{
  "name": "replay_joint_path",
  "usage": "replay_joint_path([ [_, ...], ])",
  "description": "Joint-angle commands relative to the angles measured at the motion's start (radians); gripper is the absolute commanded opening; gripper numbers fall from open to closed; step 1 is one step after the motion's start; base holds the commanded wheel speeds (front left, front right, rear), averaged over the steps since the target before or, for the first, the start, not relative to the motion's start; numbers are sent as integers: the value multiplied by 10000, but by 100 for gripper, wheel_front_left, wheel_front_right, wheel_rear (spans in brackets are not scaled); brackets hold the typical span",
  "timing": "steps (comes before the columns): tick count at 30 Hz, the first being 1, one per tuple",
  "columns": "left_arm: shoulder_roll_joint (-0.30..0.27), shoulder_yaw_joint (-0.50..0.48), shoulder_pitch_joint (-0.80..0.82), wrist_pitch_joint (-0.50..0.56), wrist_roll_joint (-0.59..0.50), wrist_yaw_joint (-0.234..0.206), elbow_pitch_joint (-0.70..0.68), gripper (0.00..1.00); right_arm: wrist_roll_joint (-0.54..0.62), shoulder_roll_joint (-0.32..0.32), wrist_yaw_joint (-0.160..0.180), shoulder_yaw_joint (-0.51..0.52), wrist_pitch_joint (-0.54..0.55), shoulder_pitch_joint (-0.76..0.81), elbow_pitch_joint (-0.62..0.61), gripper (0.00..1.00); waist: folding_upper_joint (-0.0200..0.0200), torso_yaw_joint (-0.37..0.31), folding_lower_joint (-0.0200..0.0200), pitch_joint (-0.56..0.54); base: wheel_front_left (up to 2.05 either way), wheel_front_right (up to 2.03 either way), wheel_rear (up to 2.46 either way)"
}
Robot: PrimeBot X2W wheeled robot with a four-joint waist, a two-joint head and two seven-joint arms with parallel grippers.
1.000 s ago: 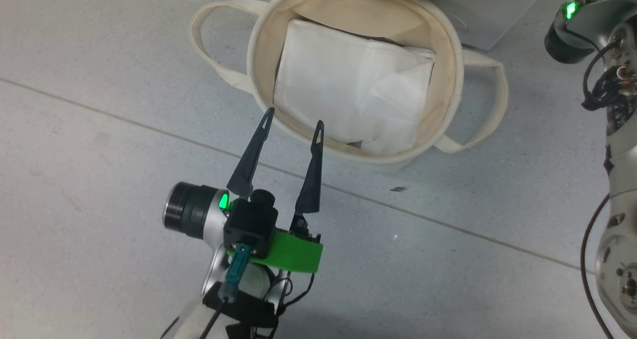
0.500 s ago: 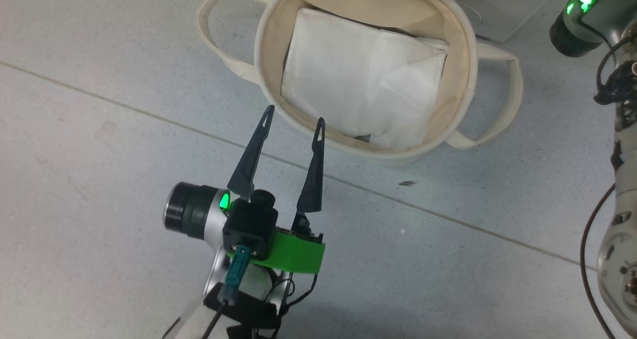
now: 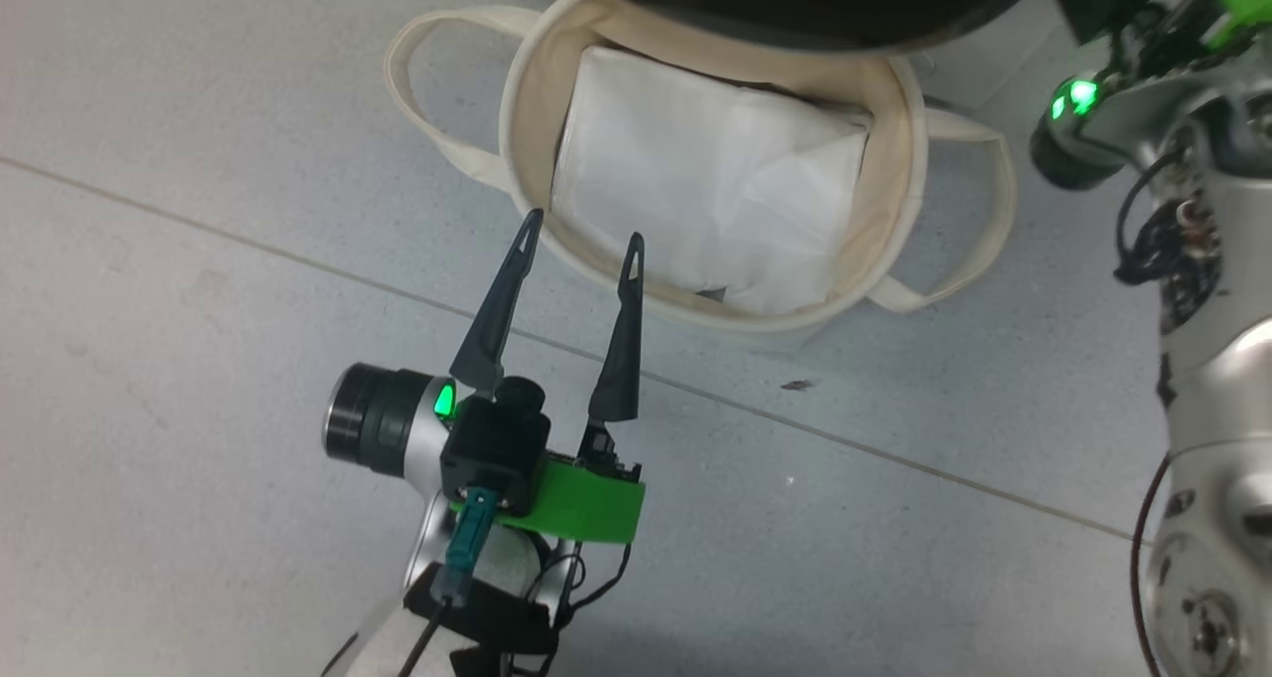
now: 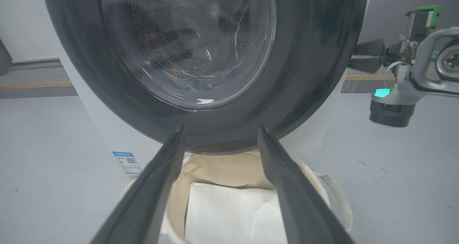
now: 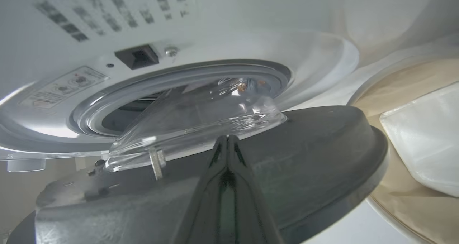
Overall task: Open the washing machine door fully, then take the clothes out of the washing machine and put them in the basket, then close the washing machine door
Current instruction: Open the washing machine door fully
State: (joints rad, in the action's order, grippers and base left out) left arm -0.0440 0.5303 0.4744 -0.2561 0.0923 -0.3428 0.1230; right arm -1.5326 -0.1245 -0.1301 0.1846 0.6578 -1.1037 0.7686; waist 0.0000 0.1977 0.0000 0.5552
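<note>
the step in hand looks to be swinging the washing machine door (image 5: pixel 315 140) fully open: it stands ajar, its grey inner face directly ahead of the right hand (image 5: pixel 227 139), whose two fingers are pressed flat together with nothing between them, tips seemingly touching the spot where the glass bowl (image 5: pixel 200 111) meets that face. beyond the tips lies the grey-rimmed drum mouth (image 5: pixel 89 109) of the washing machine (image 5: pixel 233 7). to do this well, i would push on the flat grey face rather than the slick bowl, where the tips could skid, and follow the door's arc so the contact does not slide off the edge. the left hand (image 3: pixel 584 228) is spread wide and empty, hovering over the floor (image 3: pixel 199 478), with the basket (image 3: pixel 515 130) just past its fingertips and the door's black outer rim above and ahead of it; it is best held back from the door's sweep. the basket holds a white folded sheet (image 3: pixel 696 170). a dim bluish patch with orange flecks behind the glass may be the clothes (image 4: pixel 197 83); i cannot be sure. writing: a blue label sticker (image 4: pixel 126 162) with a square code, printed text (image 5: pixel 107 4) and a small sticker (image 5: pixel 62 88) by the drum mouth, all too blurred to read; no brand is legible.
</note>
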Motion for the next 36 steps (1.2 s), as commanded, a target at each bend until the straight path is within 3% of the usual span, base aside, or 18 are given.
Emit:
replay_joint_path([
  [1, -63, -354, -119, -57, -25, 3, -265, 100, 66, 477, -6, -359, 204, 154, -486, 0, 0, -77, 0, -141, 0, 0, 0],
  [13, -63, -797, -565, -57, -62, 188, -183, 100, -286, 734, -6, -1525, 240, 2079, -1233, 0, 0, -260, 0, -1234, 0, 0, 0],
  [30, -62, -1340, -1439, -57, 120, 360, -184, 100, -2152, 742, -6, -5394, -1092, 4439, -2034, 0, 0, -83, 0, -2559, 0, 0, 0],
  [36, -62, -1503, -1642, -57, 83, 451, -29, 100, -2363, 742, -6, -6119, -1902, 4651, -2208, 0, 0, -129, 0, -2825, 0, 0, 0],
])
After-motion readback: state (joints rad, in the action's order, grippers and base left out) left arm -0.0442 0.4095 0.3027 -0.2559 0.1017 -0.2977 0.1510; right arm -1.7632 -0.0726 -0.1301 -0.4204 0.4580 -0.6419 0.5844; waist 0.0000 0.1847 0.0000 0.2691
